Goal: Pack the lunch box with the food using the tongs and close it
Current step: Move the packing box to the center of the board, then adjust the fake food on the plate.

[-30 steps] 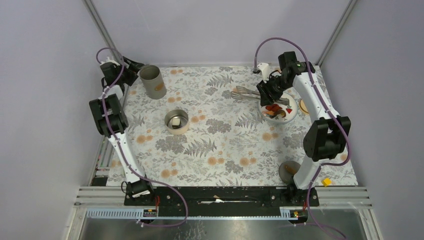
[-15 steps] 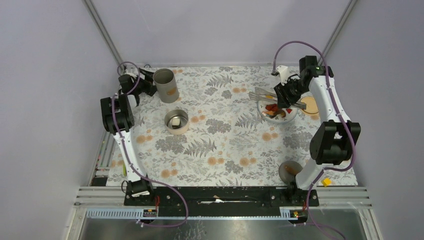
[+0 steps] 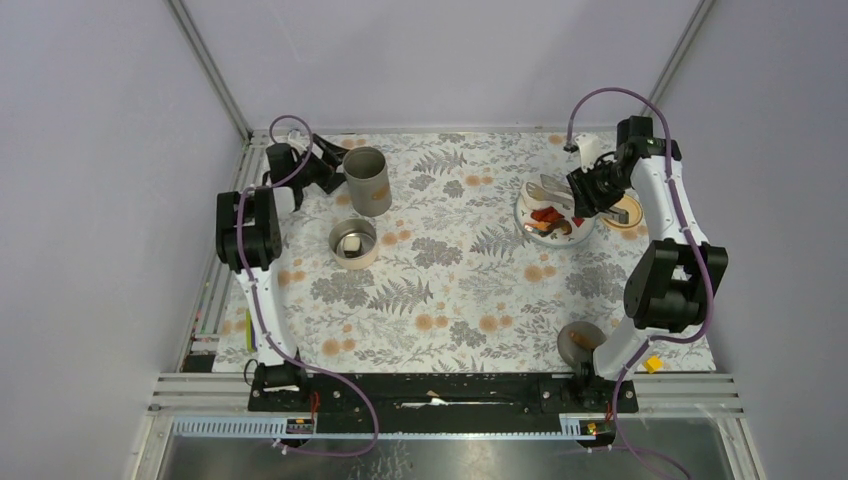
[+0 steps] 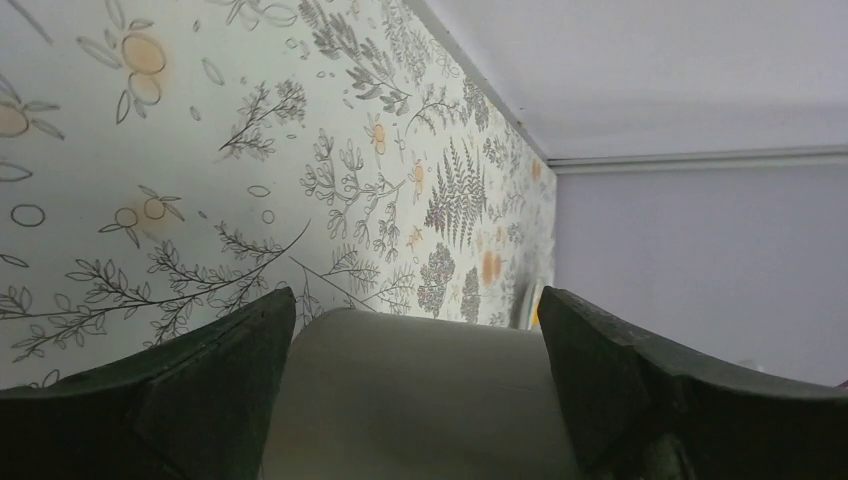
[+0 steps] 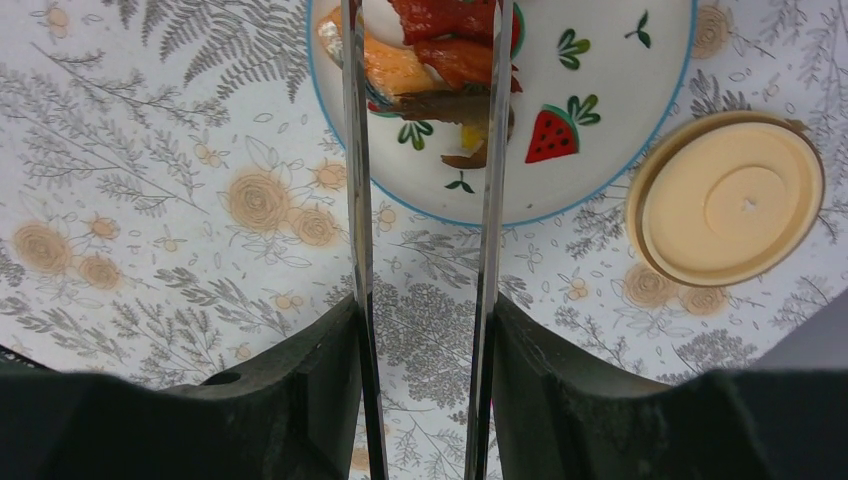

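Two tools: right tool (image 5: 425, 400) is gripping tongs (image 5: 425, 200) over plated food (image 5: 440, 40), needing squeezing squarely on one piece; left tool (image 4: 415, 400) is straddling a grey cylinder (image 4: 420, 400), wide.

Even, soft overhead light, faint shadows, sharp frames except blurred near pincer fingers (image 4: 200, 400).
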`<state>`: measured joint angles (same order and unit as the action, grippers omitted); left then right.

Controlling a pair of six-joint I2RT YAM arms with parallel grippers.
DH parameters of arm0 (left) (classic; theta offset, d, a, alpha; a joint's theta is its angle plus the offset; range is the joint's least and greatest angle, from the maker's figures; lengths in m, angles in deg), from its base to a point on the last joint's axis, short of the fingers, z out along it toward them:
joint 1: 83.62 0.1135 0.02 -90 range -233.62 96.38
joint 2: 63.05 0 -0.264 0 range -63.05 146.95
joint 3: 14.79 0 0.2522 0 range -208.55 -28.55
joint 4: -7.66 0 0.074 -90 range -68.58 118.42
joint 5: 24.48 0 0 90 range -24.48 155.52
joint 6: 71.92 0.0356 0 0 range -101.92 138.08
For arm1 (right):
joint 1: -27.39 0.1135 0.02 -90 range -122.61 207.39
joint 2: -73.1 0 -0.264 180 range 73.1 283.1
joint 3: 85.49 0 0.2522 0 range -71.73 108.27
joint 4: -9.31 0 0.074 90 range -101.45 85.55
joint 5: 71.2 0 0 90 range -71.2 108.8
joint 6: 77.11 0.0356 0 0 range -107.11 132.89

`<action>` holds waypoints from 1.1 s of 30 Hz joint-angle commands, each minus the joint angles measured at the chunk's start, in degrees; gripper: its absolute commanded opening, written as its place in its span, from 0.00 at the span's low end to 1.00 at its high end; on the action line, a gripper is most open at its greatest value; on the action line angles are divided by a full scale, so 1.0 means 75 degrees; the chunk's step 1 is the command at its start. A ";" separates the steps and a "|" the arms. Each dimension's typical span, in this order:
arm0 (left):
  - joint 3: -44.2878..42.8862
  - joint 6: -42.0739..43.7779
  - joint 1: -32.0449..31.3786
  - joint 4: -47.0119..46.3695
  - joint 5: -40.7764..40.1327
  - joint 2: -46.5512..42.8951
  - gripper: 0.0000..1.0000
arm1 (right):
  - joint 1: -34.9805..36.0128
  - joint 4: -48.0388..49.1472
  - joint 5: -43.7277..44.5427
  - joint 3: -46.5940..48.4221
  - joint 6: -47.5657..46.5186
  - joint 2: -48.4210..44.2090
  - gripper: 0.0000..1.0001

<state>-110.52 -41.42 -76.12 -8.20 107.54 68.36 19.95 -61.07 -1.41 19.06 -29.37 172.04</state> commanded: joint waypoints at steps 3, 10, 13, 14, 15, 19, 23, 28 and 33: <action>0.0077 0.1745 0.0136 0.1015 -0.0061 -0.1402 0.99 | -0.0027 0.0064 0.0623 0.0269 0.0018 -0.0088 0.52; 0.0551 0.2225 0.0347 0.1287 0.0093 -0.2049 0.99 | -0.0713 -0.0633 -0.0133 0.0647 -0.0394 0.0483 0.50; 0.0636 0.2383 0.0418 0.1428 0.0181 -0.2225 0.99 | -0.1054 -0.1142 -0.0698 0.1055 -0.0520 0.0742 0.50; 0.0675 0.2460 0.0432 0.1466 0.0186 -0.2309 0.99 | -0.1136 -0.1271 -0.0869 0.1122 -0.0547 0.0798 0.50; 0.0705 0.2559 0.0433 0.1523 0.0176 -0.2419 0.99 | -0.1235 -0.1351 -0.1076 0.1165 -0.0532 0.0844 0.49; 0.0786 0.2955 0.0440 0.1821 0.0115 -0.2908 0.99 | -0.1699 -0.2183 -0.2185 0.1699 -0.0552 0.1325 0.48; 0.0820 0.3331 0.0447 0.2147 0.0031 -0.3343 0.99 | -0.2160 -0.2777 -0.3057 0.2160 -0.0421 0.1918 0.48; 0.0910 0.3678 0.0522 0.2447 -0.0020 -0.3905 0.99 | -0.2400 -0.2574 -0.3058 0.2302 -0.0084 0.2233 0.46; 0.1093 0.3856 0.0516 0.2614 0.0014 -0.4479 0.99 | -0.2412 -0.2163 -0.2662 0.2478 0.0283 0.2449 0.45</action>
<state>-103.81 -15.22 -72.53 11.36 107.37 39.29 1.50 -77.35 -20.84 33.94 -29.83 189.72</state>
